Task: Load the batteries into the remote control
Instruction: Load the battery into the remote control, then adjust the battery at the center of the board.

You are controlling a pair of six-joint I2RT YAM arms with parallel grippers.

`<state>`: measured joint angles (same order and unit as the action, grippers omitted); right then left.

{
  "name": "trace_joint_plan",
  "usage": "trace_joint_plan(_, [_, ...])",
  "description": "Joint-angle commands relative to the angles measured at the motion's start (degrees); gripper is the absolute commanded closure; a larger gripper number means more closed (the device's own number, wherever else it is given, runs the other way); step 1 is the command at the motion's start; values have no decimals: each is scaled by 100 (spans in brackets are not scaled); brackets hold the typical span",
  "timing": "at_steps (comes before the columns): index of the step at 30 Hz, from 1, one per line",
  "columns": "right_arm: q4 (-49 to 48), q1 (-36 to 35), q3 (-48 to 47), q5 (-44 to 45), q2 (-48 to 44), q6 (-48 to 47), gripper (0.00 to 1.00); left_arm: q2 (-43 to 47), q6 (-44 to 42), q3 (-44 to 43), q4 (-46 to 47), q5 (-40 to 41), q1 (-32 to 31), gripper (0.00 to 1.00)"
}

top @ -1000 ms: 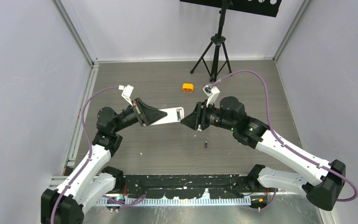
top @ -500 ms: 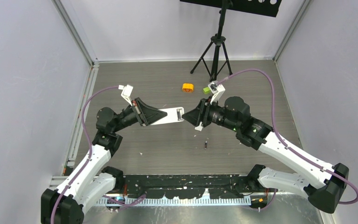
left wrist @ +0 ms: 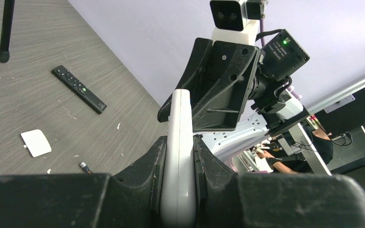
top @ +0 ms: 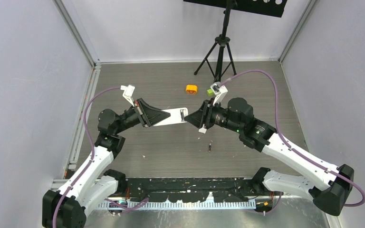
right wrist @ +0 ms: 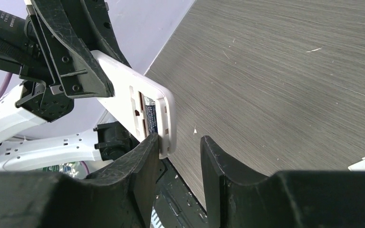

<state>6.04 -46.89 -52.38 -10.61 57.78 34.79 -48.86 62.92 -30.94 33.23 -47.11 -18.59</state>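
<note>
My left tool (left wrist: pixel 179 147) pinches the white remote control (left wrist: pixel 180 109), my right tool (right wrist: pixel 179 145) spread at its open end, one battery (right wrist: pixel 151 116) seated in the exposed compartment (right wrist: pixel 138 110).

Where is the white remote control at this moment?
In the top view the white remote control is held above the middle of the grey table, clamped in the left gripper, its open battery end at the right gripper.
</note>
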Motion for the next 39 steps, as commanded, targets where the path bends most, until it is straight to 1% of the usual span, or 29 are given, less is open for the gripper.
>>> trace_joint_plan(1, [-222,-25,-185,-33,70,32,58,17,251,-281,696,-189,13,100])
trace_joint_plan(11, [-391,-33,-220,-178,271,96,58,14,306,-229,816,-311,13,100])
trace_joint_plan(17, [-319,-33,-242,3,311,111,59,29,266,-206,836,-286,13,100])
trace_joint_plan(21, [-165,-33,-238,144,159,77,58,108,28,-189,453,-67,13,100])
trace_joint_plan(23, [-106,-30,-210,106,32,53,54,158,-186,-193,126,107,13,100])
trace_joint_plan(28, [111,-25,-121,-112,-406,-91,38,278,-703,-170,-585,556,13,100])
trace_joint_plan(31, [456,-23,-145,175,-665,-206,33,306,-906,-119,-860,781,13,100])
trace_joint_plan(34, [853,-18,-194,674,-813,-269,31,311,-1086,-110,-1179,1018,13,100])
trace_joint_plan(38, [1704,15,-455,1782,-523,-137,31,348,-1274,-130,-1634,1316,13,100])
trace_joint_plan(39, [2104,36,-551,2089,-333,-71,32,378,-1326,-136,-1738,1404,13,100])
